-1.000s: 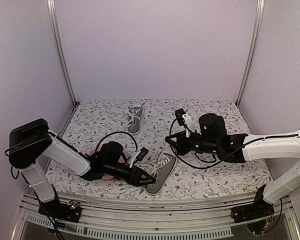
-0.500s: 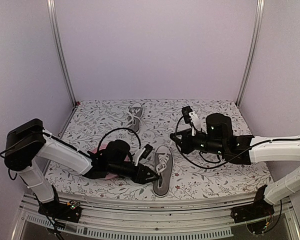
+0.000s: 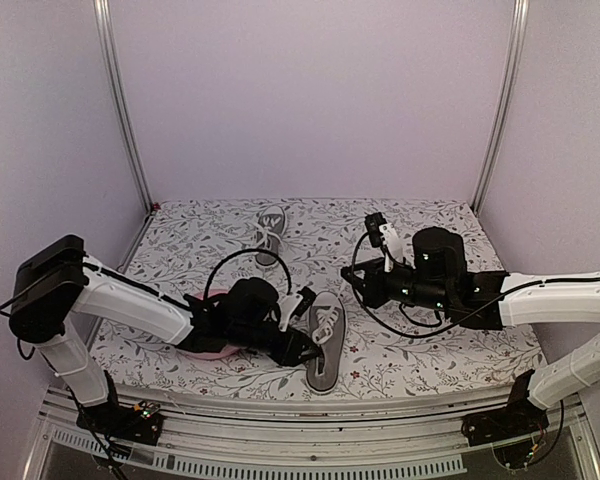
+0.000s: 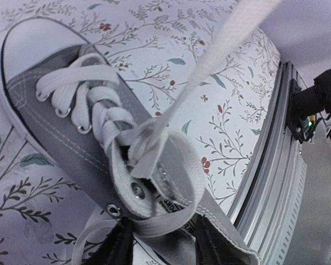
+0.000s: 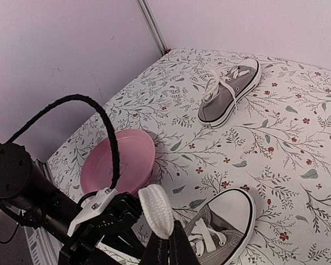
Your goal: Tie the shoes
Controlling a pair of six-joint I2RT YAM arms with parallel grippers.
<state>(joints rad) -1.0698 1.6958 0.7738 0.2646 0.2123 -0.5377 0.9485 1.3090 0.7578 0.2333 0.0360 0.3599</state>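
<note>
— What sort of place is this?
— A robotics lab, a test cell by the look of it. A white-and-black jointed robot arm (image 3: 130,305) and a second arm (image 3: 555,290) rise from a ribbed aluminium rail (image 3: 360,440) along the bottom of the frame.
— And around them?
— Bare lilac wall panels (image 3: 310,100), with slim aluminium posts (image 3: 120,110) at the upper left and upper right. A loose black cable (image 5: 71,98) loops in the open, and a white floral-printed cloth (image 3: 420,360) covers the table.
</note>
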